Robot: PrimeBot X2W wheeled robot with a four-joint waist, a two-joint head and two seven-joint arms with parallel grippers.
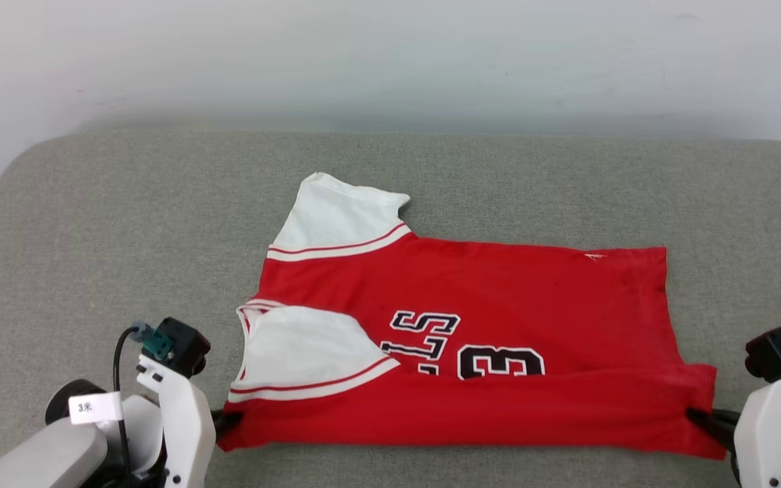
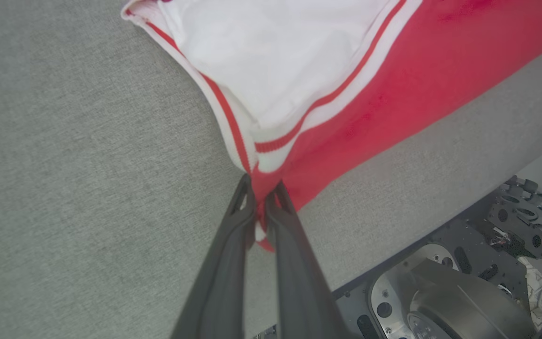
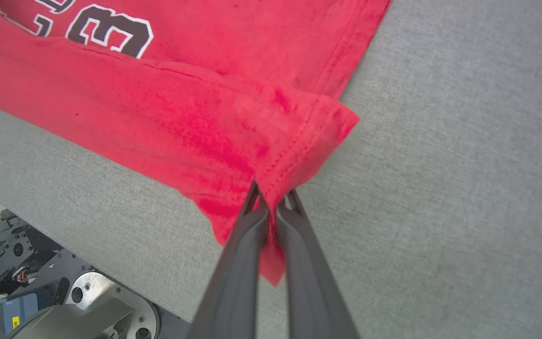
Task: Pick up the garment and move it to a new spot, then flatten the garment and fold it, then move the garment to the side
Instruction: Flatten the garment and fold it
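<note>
Though overhead merely suggests contact, close-up left tool (image 2: 261,189), right tool (image 3: 273,192) pinch garment (image 1: 499,285).

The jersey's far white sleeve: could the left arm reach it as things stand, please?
Probably not yet: the left gripper is shut on the jersey at its near corner and must let go first. Nothing else blocks the far white sleeve.

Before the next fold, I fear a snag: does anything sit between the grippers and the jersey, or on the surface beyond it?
Nothing visible. Left gripper and right gripper are each shut on a near jersey corner; the surface beyond holds nothing else.
</note>
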